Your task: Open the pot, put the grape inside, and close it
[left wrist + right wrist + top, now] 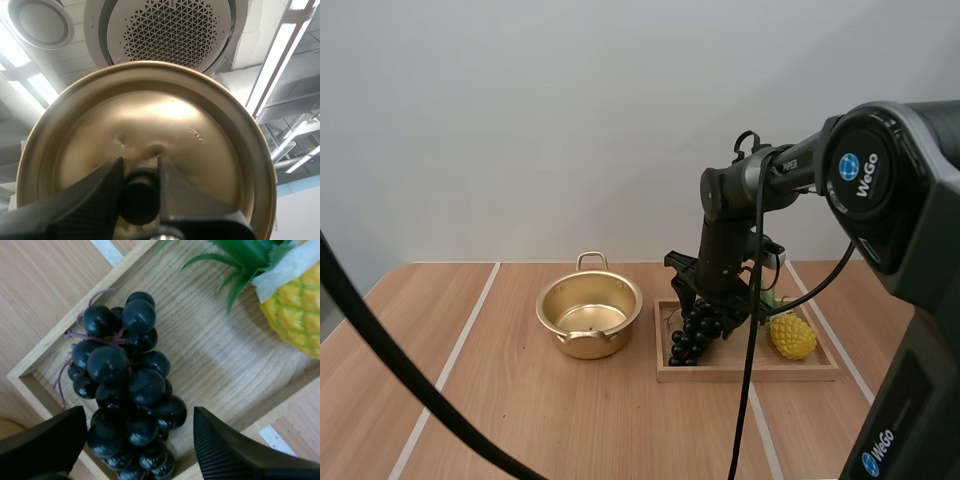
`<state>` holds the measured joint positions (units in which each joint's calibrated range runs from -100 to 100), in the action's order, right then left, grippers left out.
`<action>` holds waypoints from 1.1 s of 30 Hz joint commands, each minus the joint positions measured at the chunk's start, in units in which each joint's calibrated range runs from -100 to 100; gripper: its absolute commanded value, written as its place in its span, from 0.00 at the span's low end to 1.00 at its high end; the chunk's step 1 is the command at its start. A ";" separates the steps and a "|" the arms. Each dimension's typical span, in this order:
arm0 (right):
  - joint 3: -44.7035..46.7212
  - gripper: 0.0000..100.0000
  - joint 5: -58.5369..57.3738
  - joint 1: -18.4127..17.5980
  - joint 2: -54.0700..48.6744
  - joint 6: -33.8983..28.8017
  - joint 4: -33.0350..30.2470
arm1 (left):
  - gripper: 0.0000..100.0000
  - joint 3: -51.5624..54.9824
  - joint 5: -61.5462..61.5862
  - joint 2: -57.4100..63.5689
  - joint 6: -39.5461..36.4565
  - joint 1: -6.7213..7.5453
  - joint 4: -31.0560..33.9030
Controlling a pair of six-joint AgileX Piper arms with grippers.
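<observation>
- Golden metal pot (590,315) is sitting open on the desk (520,420), just left of the tray (750,374), its bare inside facing up.
- The lid (150,125) is hanging in the left end effector (140,172), away from the pot; the fingers are clamping the lid's black knob (140,200) between their tips.
- The grapes (130,390) are lying in the tray, at the end nearest the pot.
- The right end effector (139,412) is hovering low over the grapes with its fingers standing wide apart, one on each side of the bunch, gripping nothing; whether they are touching the grapes I cannot tell.
- A pineapple (792,335) is lying at the tray's other end, near the grapes but apart from them.
</observation>
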<state>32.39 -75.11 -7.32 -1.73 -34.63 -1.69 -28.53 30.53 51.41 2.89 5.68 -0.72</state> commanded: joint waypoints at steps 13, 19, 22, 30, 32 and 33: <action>0.13 1.00 3.74 -0.02 5.13 -0.37 -0.18 | 0.00 -0.29 -1.31 0.00 -0.07 -0.02 0.05; 0.13 1.00 4.11 -0.02 6.12 -0.37 -0.18 | 0.00 -0.29 -1.31 0.00 -0.07 -0.02 0.05; 0.13 1.00 4.96 -0.02 6.19 -0.37 -0.18 | 0.00 -0.29 -1.31 0.00 -0.07 -0.02 0.05; 0.13 0.00 4.52 -0.02 5.65 -0.37 -3.35 | 0.00 -0.29 -1.31 0.00 -0.07 -0.02 0.05; 0.13 0.00 4.72 -0.02 5.39 -0.37 -2.43 | 0.00 -0.29 -1.31 0.00 -0.07 -0.02 0.05; 0.13 0.00 4.72 -0.02 5.11 -0.37 -2.42 | 0.00 -0.29 -1.31 0.00 -0.07 -0.02 0.05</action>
<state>32.39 -70.48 -7.32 4.52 -34.87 -3.61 -28.53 30.53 51.41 2.89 5.68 -0.72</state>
